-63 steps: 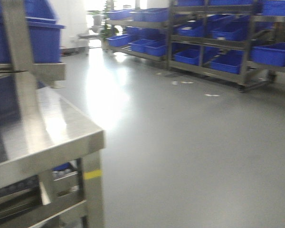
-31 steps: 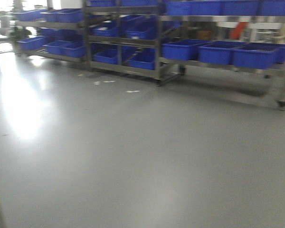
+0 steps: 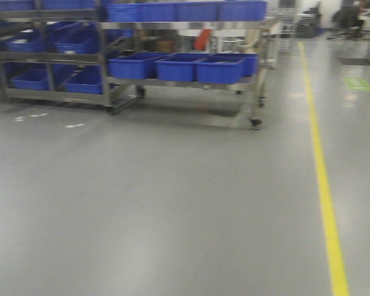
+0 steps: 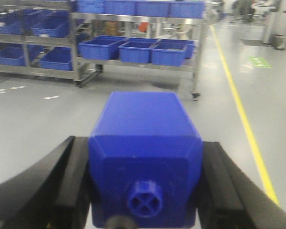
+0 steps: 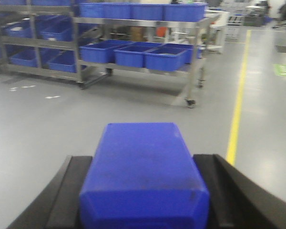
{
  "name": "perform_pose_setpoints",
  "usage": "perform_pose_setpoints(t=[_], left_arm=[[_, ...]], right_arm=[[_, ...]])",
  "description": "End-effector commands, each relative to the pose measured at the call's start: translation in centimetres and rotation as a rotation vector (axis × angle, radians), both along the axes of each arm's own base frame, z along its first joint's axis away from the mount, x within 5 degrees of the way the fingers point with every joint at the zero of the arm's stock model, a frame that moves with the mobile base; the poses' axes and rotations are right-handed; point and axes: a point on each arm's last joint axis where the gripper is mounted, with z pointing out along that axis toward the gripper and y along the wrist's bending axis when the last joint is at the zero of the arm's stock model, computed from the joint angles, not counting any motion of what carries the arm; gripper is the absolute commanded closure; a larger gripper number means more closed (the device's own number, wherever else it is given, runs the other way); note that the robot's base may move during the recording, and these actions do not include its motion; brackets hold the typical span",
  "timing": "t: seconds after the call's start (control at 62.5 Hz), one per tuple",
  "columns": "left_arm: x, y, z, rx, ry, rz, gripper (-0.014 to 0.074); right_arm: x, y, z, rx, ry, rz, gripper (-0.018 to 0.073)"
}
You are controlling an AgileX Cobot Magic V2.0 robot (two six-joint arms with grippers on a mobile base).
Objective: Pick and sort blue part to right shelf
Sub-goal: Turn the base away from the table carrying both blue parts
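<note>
Blue part (image 5: 144, 167) fills right pincer (image 5: 143, 160); knobbed block (image 4: 145, 124) fills left pincer (image 4: 144, 148).

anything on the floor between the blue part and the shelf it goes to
Nothing visible. The left hand holds a blue part and the right hand another blue block; only bare grey floor lies between them and the shelf. The yellow line runs off to the right, painted flat.

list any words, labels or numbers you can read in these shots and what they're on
No readable text anywhere.
green floor sign: too blurred to read.
knobbed blue block: no label, only a moulded cross on the knob.
plain blue block: no label.
blue bins: nothing legible.
</note>
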Motion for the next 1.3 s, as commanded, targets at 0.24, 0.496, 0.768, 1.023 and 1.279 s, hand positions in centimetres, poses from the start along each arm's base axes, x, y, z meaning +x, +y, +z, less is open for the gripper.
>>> perform_pose_setpoints(t=[0.24, 0.496, 0.768, 1.023, 1.279], left_arm=[[-0.02, 0.11, 1.71, -0.013, -0.108, 0.012, 0.021], [0.03, 0.1, 1.68, -0.013, -0.103, 0.012, 0.021], [0.03, 0.1, 1.68, -0.013, -0.103, 0.012, 0.021], [0.03, 0.1, 1.68, -0.013, -0.103, 0.012, 0.021], [0.03, 0.1, 1.68, -0.013, -0.103, 0.012, 0.021]], right_arm=[[-0.14, -0.06, 1.81, -0.013, -0.119, -0.007, 0.0153], [-0.13, -0.05, 1.81, -0.013, -0.118, -0.007, 0.0153], [-0.13, -0.05, 1.81, -0.013, -0.118, -0.007, 0.0153], [-0.13, -0.05, 1.81, -0.013, -0.118, -0.007, 0.0153], [-0.13, -0.05, 1.81, -0.013, -0.118, -0.007, 0.0153]])
